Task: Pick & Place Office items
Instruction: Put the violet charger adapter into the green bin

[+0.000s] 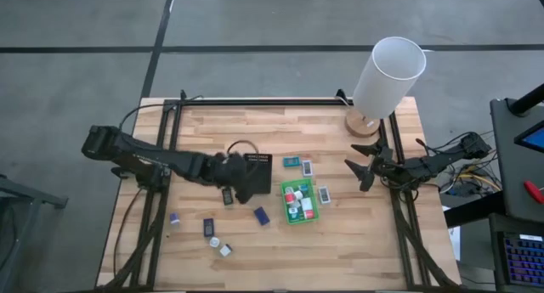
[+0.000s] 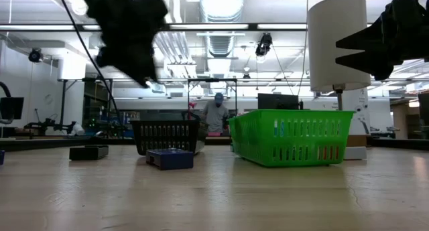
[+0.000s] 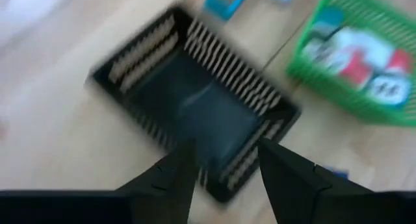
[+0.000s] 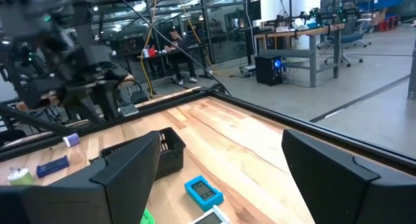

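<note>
Ribbed tray (image 1: 259,172) left of basket (image 1: 298,202), items (image 1: 212,233) scattered

Two trays stand on the surface (image 1: 357,242): one black ribbed tray (image 1: 257,172) and one bright green tray (image 1: 299,201). Nine small office items lie loose on the wood: a teal packet (image 1: 291,162), two white packets (image 1: 307,166) (image 1: 323,194), three dark blue pieces (image 1: 262,215) (image 1: 208,227) (image 1: 174,218), a black piece and two little white blocks (image 1: 216,242) (image 1: 225,250). More items sit inside the green tray (white, red and green, too crowded to count). One white lamp (image 1: 384,81) stands at a corner. Two dark arms reach in.
</note>
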Tool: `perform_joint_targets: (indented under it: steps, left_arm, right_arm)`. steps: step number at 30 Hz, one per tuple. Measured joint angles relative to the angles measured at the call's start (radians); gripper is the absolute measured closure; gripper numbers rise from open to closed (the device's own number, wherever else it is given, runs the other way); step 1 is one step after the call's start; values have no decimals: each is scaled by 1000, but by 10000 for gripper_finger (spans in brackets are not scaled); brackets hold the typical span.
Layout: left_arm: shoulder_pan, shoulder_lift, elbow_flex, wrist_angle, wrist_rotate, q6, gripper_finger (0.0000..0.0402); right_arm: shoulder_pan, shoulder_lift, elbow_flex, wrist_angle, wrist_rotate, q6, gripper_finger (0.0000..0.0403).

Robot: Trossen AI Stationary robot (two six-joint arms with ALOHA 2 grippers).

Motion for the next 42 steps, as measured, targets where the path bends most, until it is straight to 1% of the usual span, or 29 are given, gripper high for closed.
perform_joint_targets:
  steps: [3, 8, 10, 14, 18, 23, 28, 39, 40, 42]
  left_arm:
    - [-88, -1, 0, -113, -64, -190, 229]
    - [-224, -3, 9, -261, -203, -484, 230]
    - [-264, -3, 14, -320, -222, -605, 232]
    - [-321, -4, 14, -408, -212, -790, 232]
    - [-373, -4, 13, -429, -179, -885, 231]
    - [-447, -3, 4, -457, -81, -1047, 230]
    - [-532, -3, 1, -493, -49, -1192, 229]
    - [-651, -2, 1, -574, -1, -1301, 229]
    - [-657, -2, 1, -575, -8, -1291, 230]
    - [-665, -1, 1, -573, -55, -1240, 231]
  right_arm:
    - [0, 0, 0, 0, 0, 0, 80]
    - [0, 0, 0, 0, 0, 0, 85]
    - [0, 0, 0, 0, 0, 0, 87]
    - [0, 0, 0, 0, 0, 0, 90]
    - [0, 0, 0, 0, 0, 0, 92]
    - [0, 0, 0, 0, 0, 0, 87]
    - [0, 0, 0, 0, 0, 0, 81]
    - [0, 1, 0, 0, 0, 0, 90]
    - [0, 1, 0, 0, 0, 0, 91]
    - [0, 1, 0, 0, 0, 0, 92]
